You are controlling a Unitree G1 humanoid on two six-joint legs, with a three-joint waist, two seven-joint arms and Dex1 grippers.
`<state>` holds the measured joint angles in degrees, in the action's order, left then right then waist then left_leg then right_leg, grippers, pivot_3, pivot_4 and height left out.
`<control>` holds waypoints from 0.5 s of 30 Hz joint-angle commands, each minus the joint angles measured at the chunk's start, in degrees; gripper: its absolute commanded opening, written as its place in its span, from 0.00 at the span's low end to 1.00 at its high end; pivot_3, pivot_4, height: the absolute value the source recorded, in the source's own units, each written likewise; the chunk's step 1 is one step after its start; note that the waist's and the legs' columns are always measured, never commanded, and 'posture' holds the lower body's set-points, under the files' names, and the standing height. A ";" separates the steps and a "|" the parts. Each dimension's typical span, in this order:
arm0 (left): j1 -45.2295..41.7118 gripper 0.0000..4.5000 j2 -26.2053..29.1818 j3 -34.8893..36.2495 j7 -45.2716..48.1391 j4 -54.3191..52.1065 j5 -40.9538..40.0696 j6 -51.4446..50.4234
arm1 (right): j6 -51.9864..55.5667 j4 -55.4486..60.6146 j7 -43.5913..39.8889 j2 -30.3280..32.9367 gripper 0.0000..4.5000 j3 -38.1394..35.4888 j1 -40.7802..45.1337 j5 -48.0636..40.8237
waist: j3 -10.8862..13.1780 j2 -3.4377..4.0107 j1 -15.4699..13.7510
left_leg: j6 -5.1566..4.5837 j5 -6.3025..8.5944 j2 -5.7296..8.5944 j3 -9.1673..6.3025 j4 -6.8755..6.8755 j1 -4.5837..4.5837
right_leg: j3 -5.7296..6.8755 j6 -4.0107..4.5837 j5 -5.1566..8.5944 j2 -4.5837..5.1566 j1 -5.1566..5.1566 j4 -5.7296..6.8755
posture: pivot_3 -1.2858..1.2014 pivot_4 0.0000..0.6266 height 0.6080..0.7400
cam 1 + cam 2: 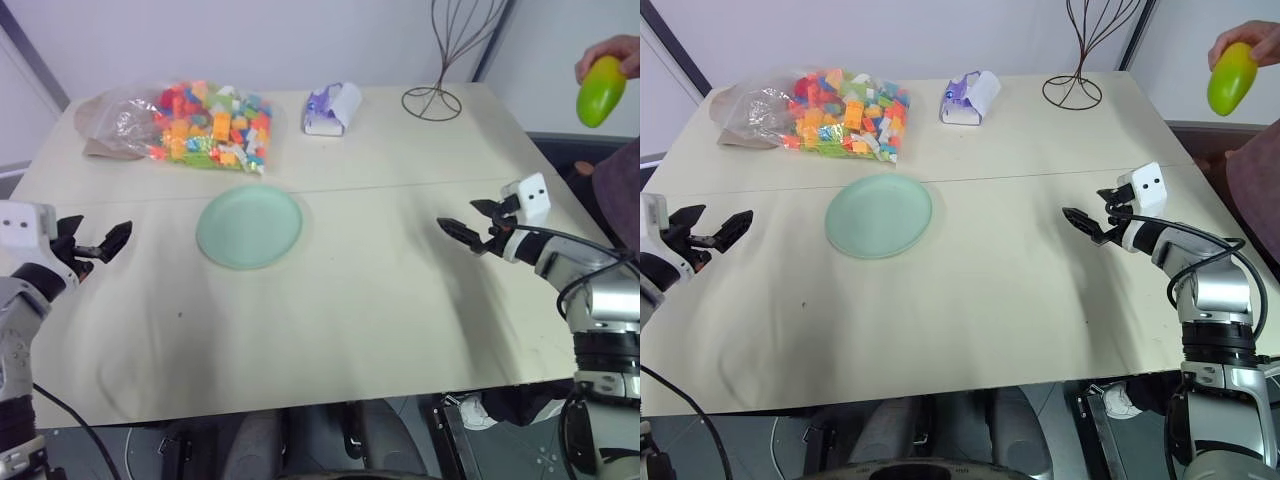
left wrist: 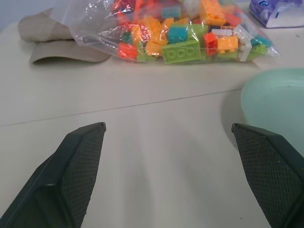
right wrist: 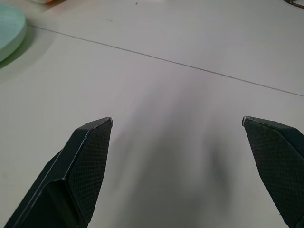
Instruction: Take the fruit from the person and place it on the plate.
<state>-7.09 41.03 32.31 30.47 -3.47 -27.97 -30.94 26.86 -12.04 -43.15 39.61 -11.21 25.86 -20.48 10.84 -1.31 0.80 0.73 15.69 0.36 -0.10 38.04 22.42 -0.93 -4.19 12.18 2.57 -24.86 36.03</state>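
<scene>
Flanking plate (image 1: 249, 228): left hand (image 1: 100, 243), right hand (image 1: 473, 221) open, empty; blocks bag (image 1: 200, 125) behind.

The robot's left gripper (image 1: 98, 243) hovers over the table's (image 1: 380, 300) left edge, fingers spread wide and empty. The right gripper (image 1: 472, 220) hangs near the right edge, likewise parted and empty. At the far right corner, a person's hand (image 1: 612, 55) is raised above table level.
</scene>
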 commanded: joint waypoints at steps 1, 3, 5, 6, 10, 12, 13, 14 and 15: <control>-0.68 0.99 1.02 0.40 0.31 -0.94 0.13 1.21 | -1.82 -0.04 -0.20 0.03 1.00 -1.01 0.97 -0.06 | 0.00 0.00 0.00 | 0.00 0.00 0.00 0.00 0.00 0.00 | 0.00 0.00 0.00 0.00 0.00 0.00 | 0.52 0.24 1.00; -0.71 0.99 1.07 0.37 0.35 -0.91 0.18 1.28 | -2.21 -0.38 -0.27 0.06 1.00 -1.02 0.88 -0.01 | 0.00 0.00 0.00 | 0.00 0.00 0.00 0.00 0.00 0.00 | 0.00 0.00 0.00 0.00 0.00 0.00 | 0.52 0.24 1.00; -0.75 0.99 1.09 0.36 0.38 -0.90 0.22 1.32 | -2.50 -0.62 -0.32 0.10 1.00 -1.03 0.82 0.00 | 0.00 0.00 0.00 | 0.00 0.00 0.00 0.00 0.00 0.00 | 0.00 0.00 0.00 0.00 0.00 0.00 | 0.52 0.24 1.00; -0.77 0.99 1.10 0.35 0.40 -0.91 0.25 1.34 | -2.66 -0.77 -0.35 0.13 1.00 -1.05 0.78 0.02 | 0.00 0.00 0.00 | 0.00 0.00 0.00 0.00 0.00 0.00 | 0.00 0.00 0.00 0.00 0.00 0.00 | 0.52 0.24 1.00; -0.85 0.99 1.21 0.32 0.48 -1.02 0.25 1.21 | -3.16 -1.41 -0.59 0.32 1.00 -1.17 0.62 0.01 | 0.00 0.00 0.00 | 0.00 0.00 0.00 0.00 0.00 0.00 | 0.00 0.00 0.00 0.00 0.00 0.00 | 0.52 0.24 1.00; -0.89 0.99 1.23 0.27 0.45 -1.06 0.31 1.14 | -3.43 -1.75 -0.66 0.35 1.00 -1.18 0.59 0.07 | 0.00 0.00 0.00 | 0.00 0.00 0.00 0.00 0.00 0.00 | 0.00 0.00 0.00 0.00 0.00 0.00 | 0.52 0.24 1.00; -0.93 0.99 1.21 0.21 0.44 -1.05 0.36 1.15 | -3.57 -1.91 -0.68 0.32 1.00 -1.16 0.60 0.12 | 0.00 0.00 0.00 | 0.00 0.00 0.00 0.00 0.00 0.00 | 0.00 0.00 0.00 0.00 0.00 0.00 | 0.52 0.24 1.00; -0.96 0.99 1.18 0.16 0.45 -1.05 0.40 1.15 | -3.69 -2.04 -0.71 0.29 1.00 -1.14 0.62 0.16 | 0.00 0.00 0.00 | 0.00 0.00 0.00 0.00 0.00 0.00 | 0.00 0.00 0.00 0.00 0.00 0.00 | 0.52 0.24 1.00; -1.00 0.99 1.17 0.14 0.49 -1.05 0.42 1.14 | -3.75 -2.08 -0.70 0.26 1.00 -1.14 0.62 0.17 | 0.00 0.00 0.00 | 0.00 0.00 0.00 0.00 0.00 0.00 | 0.00 -0.01 0.00 0.00 0.00 0.00 | 0.52 0.24 1.00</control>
<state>-7.40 41.03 32.24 30.89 -3.47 -27.65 -30.70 24.42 -14.37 -43.69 39.55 -11.19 25.85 -20.32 10.84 -1.31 0.80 0.73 15.69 0.36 -0.10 38.04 22.42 -0.93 -4.20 12.18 2.57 -24.85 36.03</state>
